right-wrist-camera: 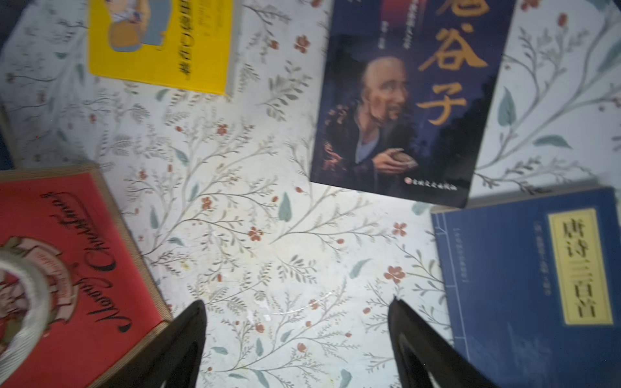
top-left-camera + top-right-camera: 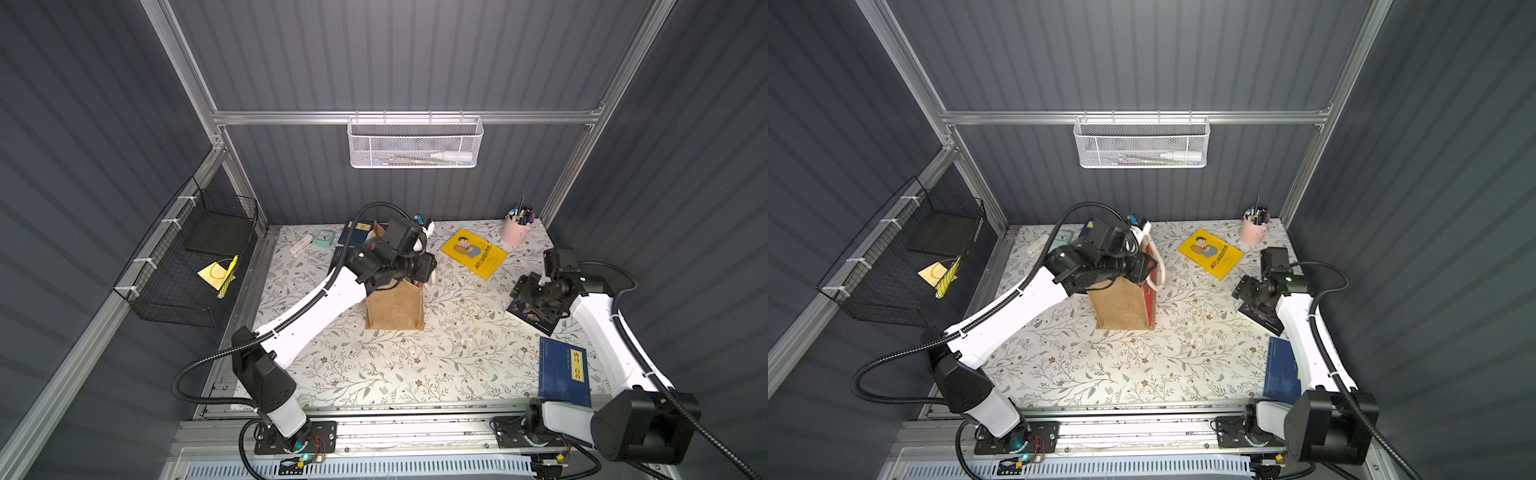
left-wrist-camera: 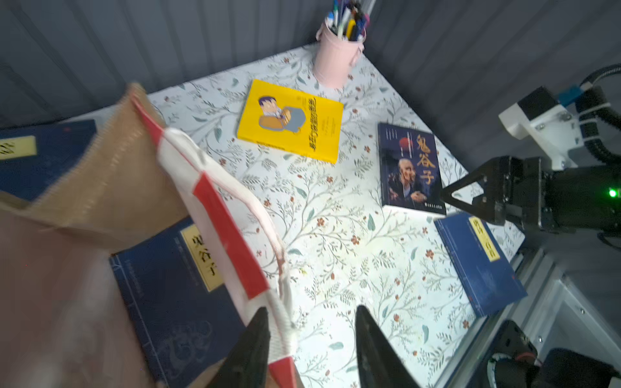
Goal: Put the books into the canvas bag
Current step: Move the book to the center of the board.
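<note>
**Plainly, both pincers stand spread and hold no book**

Here the left gripper (image 3: 312, 309) has its jaws parted, hanging at the mouth of the canvas bag (image 2: 395, 305). The bag's white-and-red rim lies close against one finger, but whether it touches I cannot tell. The right gripper (image 1: 298, 300) is spread wide over bare tablecloth (image 2: 415, 365), with nothing between its jaws.

One navy book (image 3: 174, 302) stands inside the bag. A yellow book (image 2: 473, 252), a portrait book (image 1: 400, 111) and a second navy book (image 2: 563, 370) lie flat on the cloth, well apart from the bag.

These paperbacks look light, thin and bendy, with glossy covers likely to slip. Lying flat, they give a finger little to get under, so a pinch on a long edge or the spine seems best. The front navy book appears to reach the cloth's edge, which could offer a lip. The burlap bag is soft, and its mouth may sag when nudged.

In both top views the left arm covers the bag's mouth, so the count inside is unknown. The right gripper hides half the portrait book there. Another navy book (image 2: 353, 230) behind the bag is mostly hidden. Both wrist views are blurred.
</note>
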Controlling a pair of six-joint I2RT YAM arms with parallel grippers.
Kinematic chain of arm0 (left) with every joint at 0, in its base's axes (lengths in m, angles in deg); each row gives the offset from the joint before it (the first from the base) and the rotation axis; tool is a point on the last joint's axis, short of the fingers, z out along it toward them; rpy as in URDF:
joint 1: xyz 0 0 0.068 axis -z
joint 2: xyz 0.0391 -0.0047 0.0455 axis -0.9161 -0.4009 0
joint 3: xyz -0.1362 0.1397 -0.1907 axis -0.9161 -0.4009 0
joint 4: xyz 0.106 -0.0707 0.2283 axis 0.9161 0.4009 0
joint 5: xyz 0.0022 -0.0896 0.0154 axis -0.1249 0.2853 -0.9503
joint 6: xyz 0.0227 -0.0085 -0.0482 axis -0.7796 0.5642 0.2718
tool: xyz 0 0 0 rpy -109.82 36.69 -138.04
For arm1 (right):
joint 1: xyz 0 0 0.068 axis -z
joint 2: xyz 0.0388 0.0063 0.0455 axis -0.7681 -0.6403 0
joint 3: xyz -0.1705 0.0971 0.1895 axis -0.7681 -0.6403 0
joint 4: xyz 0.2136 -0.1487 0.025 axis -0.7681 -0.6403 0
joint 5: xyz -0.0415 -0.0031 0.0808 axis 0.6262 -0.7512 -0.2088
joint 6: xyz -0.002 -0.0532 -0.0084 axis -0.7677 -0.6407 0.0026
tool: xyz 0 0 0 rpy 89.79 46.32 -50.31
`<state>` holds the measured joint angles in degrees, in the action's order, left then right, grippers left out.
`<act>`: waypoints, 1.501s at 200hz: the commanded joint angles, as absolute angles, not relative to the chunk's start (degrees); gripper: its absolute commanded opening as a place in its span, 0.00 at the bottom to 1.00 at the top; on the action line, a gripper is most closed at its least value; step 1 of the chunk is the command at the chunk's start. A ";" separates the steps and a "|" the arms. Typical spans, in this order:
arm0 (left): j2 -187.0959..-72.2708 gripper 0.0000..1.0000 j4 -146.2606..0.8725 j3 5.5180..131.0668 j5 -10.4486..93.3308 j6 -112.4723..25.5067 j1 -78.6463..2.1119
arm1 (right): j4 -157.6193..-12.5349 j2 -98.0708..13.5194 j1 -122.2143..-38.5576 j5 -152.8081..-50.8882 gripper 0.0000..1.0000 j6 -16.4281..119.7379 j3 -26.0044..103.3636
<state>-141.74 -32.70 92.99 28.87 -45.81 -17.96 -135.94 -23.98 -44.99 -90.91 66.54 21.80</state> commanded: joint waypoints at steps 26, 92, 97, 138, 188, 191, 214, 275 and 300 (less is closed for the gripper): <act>-146.27 0.44 -36.43 90.20 31.09 -46.64 -13.61 | -132.16 -21.35 -35.37 -88.24 0.88 71.60 10.38; -147.04 0.45 -37.58 88.52 34.28 -48.97 -12.80 | -122.92 -22.48 -23.43 -91.40 0.86 74.85 -2.10; -146.77 0.45 -37.56 88.05 34.25 -49.29 -12.77 | -122.15 -23.14 -23.38 -91.77 0.86 75.05 -2.48; -144.89 0.47 -37.40 85.73 33.25 -50.20 -12.84 | -114.16 -30.98 -26.23 -99.06 0.77 79.20 -5.85; -143.69 0.48 -37.35 84.25 32.58 -49.39 -12.81 | -110.37 -33.72 -46.61 -95.27 0.76 89.70 -5.98; -143.60 0.48 -37.25 84.15 32.43 -49.37 -12.78 | -111.14 -33.57 -48.33 -94.01 0.76 90.00 -5.47; -143.29 0.50 -37.16 83.39 31.45 -49.17 -12.82 | -109.63 -32.38 -54.75 -95.13 0.75 93.87 -4.93; -147.92 0.63 -36.05 84.39 31.57 -47.25 -13.25 | -115.82 -33.05 -64.55 -95.67 0.78 91.44 3.50; -151.87 0.64 -37.20 84.99 34.72 -44.27 -13.27 | -123.29 -29.78 -61.68 -94.36 0.82 86.32 6.80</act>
<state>-147.09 -38.03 84.24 32.11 -47.42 -12.94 -113.23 -32.85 -64.10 -94.56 90.61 3.64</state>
